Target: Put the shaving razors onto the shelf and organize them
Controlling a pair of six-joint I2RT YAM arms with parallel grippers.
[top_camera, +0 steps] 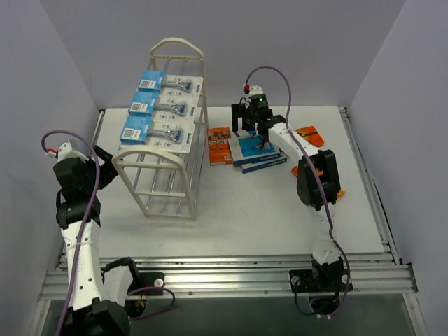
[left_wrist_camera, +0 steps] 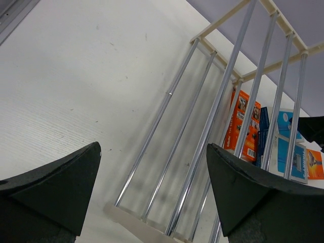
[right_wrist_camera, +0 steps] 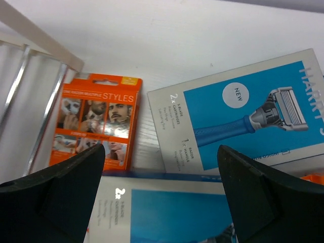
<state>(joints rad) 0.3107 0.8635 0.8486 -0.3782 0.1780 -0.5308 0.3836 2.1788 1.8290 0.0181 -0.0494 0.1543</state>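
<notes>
The cream-white shelf (top_camera: 168,150) stands left of centre, and three white blister razor packs with blue headers (top_camera: 162,107) lie in a row on its top tier. To its right an orange razor box (top_camera: 219,145) and stacked blue-and-white razor boxes (top_camera: 260,155) lie on the table. My right gripper (top_camera: 253,134) hovers open just above that stack. In the right wrist view the open right gripper (right_wrist_camera: 162,167) straddles the top blue-and-white box (right_wrist_camera: 167,212), with a second one (right_wrist_camera: 243,114) and the orange box (right_wrist_camera: 96,121) beyond. My left gripper (top_camera: 105,166) is open and empty beside the shelf's left end, facing the shelf's rods (left_wrist_camera: 202,142).
Another orange box (top_camera: 309,134) lies right of the stack, partly behind the right arm. Grey walls close in the table on the left, back and right. A metal rail (top_camera: 224,276) runs along the near edge. Through the rods, the left wrist view shows the orange box (left_wrist_camera: 244,126).
</notes>
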